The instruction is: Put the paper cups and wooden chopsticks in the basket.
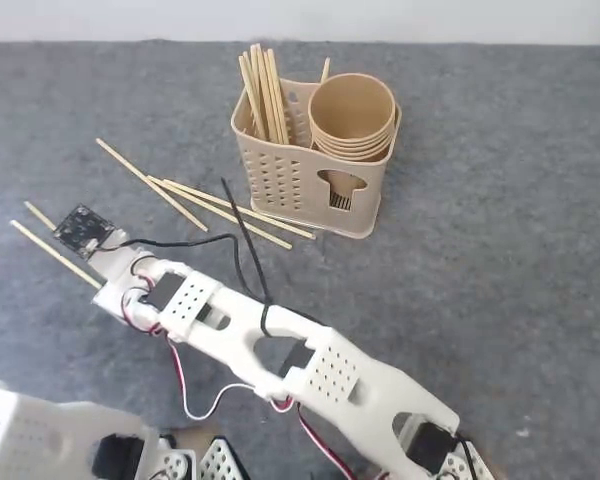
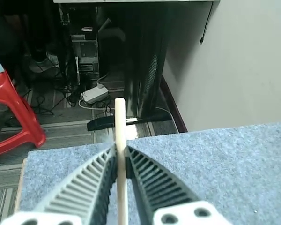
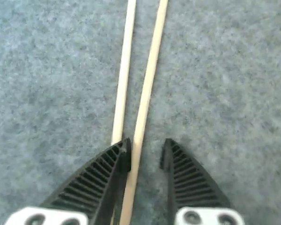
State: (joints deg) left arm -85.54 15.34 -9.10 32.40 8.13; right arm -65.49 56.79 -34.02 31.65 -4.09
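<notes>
- Wooden chopsticks that are not yet stowed are found in two groups. A fan of loose chopsticks (image 1: 220, 210) lies just beside the basket (image 1: 310, 180) on its left. A pair of loose chopsticks (image 1: 40, 243) lies well apart from the basket, farther out on that same side.
- The basket is already loaded with a stack of paper cups (image 1: 352, 110) in one compartment and a bundle of upright chopsticks (image 1: 262, 90) in the next.
- The right gripper (image 3: 145, 150) is seen low over the grey carpet (image 3: 234, 70) at the far pair. Its jaws are parted by a moderate gap and nothing is held.
- The inner chopstick (image 3: 150, 70) passes between the jaws, close against the inside of one finger. The outer chopstick (image 3: 124, 70) runs on beneath that same finger.
- The long axis of the inner chopstick runs straight ahead along the fingers, so the closing line crosses it squarely. A grasp of that one stick alone is judged possible, provided the outer one is kept out of the jaws.
- The left gripper (image 2: 121, 152) is clamped on the held chopstick (image 2: 119, 122), which stands up between the fingertips and faces out past the table edge. How it lies from the basket cannot be told.
- The right gripper is judged the nearer one to the far pair, and the only one free.
</notes>
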